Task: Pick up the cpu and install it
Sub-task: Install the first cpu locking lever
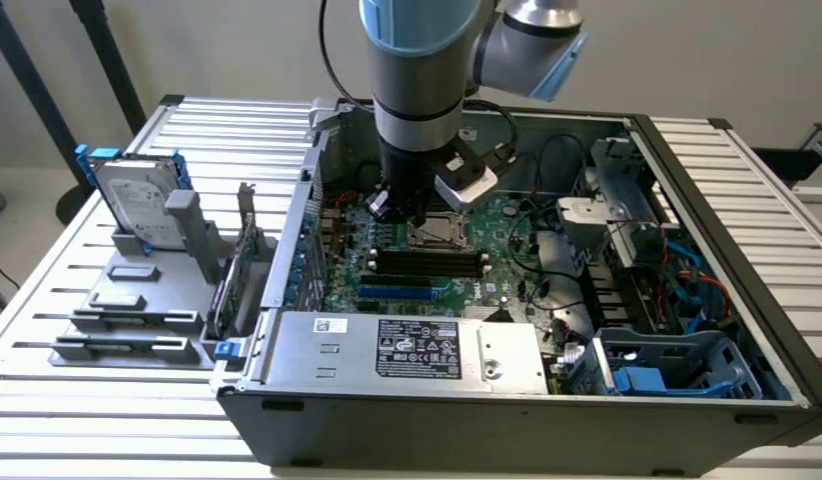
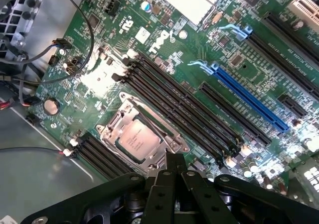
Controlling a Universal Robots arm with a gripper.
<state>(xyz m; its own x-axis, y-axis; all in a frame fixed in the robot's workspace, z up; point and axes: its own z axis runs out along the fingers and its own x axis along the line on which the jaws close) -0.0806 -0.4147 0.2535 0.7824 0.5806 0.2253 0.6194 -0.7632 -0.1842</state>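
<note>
The cpu (image 2: 136,139), a small square chip with a silver-grey top, lies flat in the metal socket frame (image 2: 118,125) on the green motherboard (image 2: 164,37). My gripper (image 2: 174,158) hovers just beside the socket with its black fingers pressed together and nothing between them. In the exterior view the gripper (image 1: 406,215) hangs inside the open computer case, right above the socket (image 1: 442,233) near the middle of the board.
Black memory slots (image 2: 179,102) and a blue slot (image 2: 249,97) run beside the socket. Loose cables (image 2: 30,59) lie at the board's edge. Case walls (image 1: 302,200), the power supply (image 1: 411,345) and a drive cage (image 1: 625,200) surround the board. A hard drive (image 1: 134,200) stands on a rack outside.
</note>
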